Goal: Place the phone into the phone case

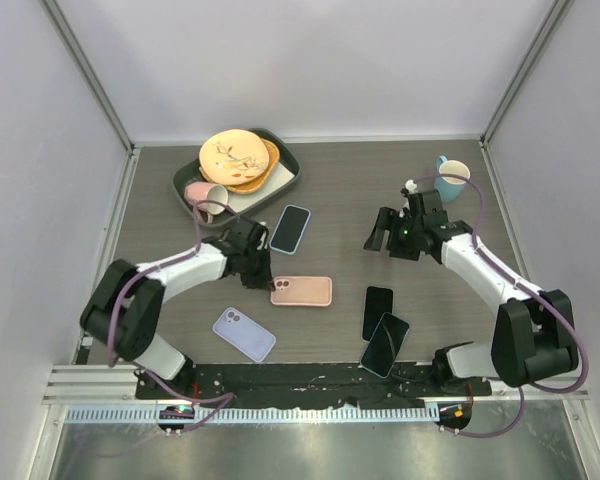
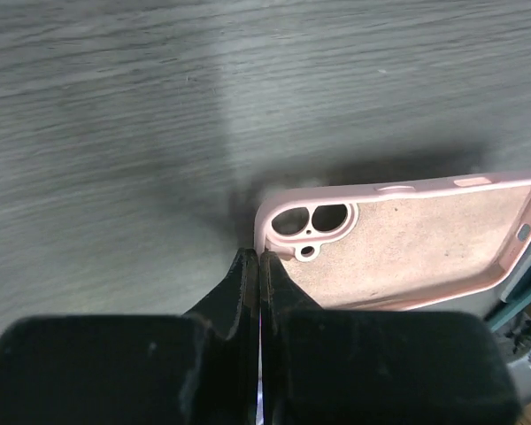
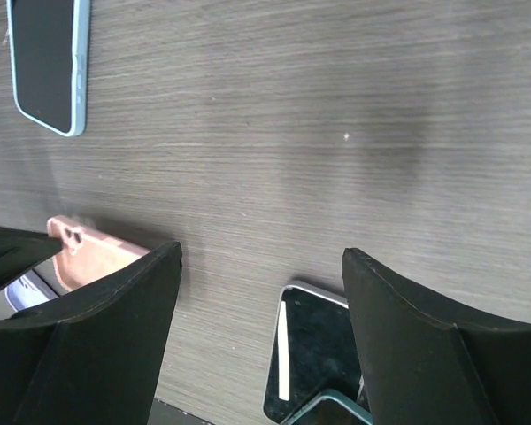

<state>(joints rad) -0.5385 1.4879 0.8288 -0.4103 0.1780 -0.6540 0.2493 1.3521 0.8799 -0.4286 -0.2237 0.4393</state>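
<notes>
The pink phone case (image 1: 302, 291) lies flat mid-table, empty, its inside up; its camera cutout shows in the left wrist view (image 2: 407, 239). My left gripper (image 1: 264, 276) is shut, its tips (image 2: 258, 258) right at the rim of the case's camera end; whether they pinch the rim does not show. A light-blue phone (image 1: 290, 228) lies screen up behind the case. Two black phones (image 1: 377, 310) (image 1: 385, 344) lie to the right, overlapping. My right gripper (image 1: 389, 236) hovers open over bare table (image 3: 261, 257), with one black phone (image 3: 314, 354) just beyond its fingers.
A lavender phone case (image 1: 244, 333) lies near the front left. A dark tray (image 1: 286, 185) at the back holds plates and a pink cup (image 1: 206, 197). A teal mug (image 1: 452, 179) stands at the back right, close behind the right arm.
</notes>
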